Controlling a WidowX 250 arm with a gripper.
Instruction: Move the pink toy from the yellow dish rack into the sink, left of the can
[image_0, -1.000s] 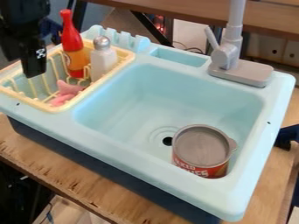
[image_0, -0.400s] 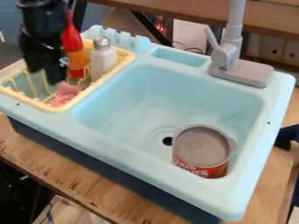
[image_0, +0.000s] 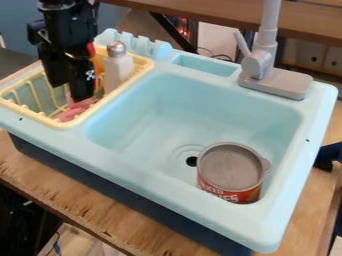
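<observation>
The jaws (image_0: 71, 92) hang parted, seemingly empty, over the pink toy (image_0: 69, 114) in the yellow rack (image_0: 33, 116), upper left. With the shaker (image_0: 118, 71) and bottle (image_0: 99, 63) so close, a sideways slip could topple either.

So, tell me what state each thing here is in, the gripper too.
Gripper: open, over the rack, beside the pink item.
Pink item: lying in the rack.
Shaker: upright in the rack.
Red and orange bottle: in the rack, partly hidden by the gripper.
Yellow rack: holding these three.
Can: standing in the sink, grey end up.
Drain hole: uncovered.
Faucet lever: angled upward.
</observation>
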